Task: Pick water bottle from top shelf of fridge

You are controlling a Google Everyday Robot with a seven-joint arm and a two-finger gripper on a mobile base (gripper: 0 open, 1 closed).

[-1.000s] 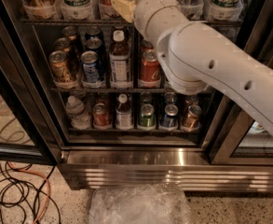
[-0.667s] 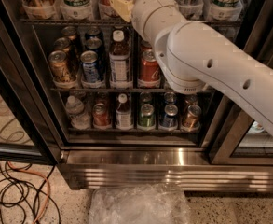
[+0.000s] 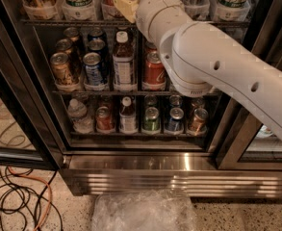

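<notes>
The fridge (image 3: 179, 176) stands open in front of me, with wire racks of cans and bottles. The top shelf (image 3: 58, 22) runs along the upper edge of the view and holds translucent trays (image 3: 78, 11) of tall bottles, cut off by the frame. My gripper (image 3: 124, 5) is at the middle of this shelf, in among the trays at the end of the thick white arm (image 3: 217, 66). The arm's wrist covers the shelf's centre. I cannot pick out the water bottle; it is hidden behind the wrist or out of view above.
The middle rack holds cans, a dark-liquid bottle with a white cap (image 3: 124, 61) and a red can (image 3: 155, 71). The lower rack holds a squat clear bottle (image 3: 78, 115) and more cans. Crumpled clear plastic (image 3: 143, 211) and cables (image 3: 15, 196) lie on the floor.
</notes>
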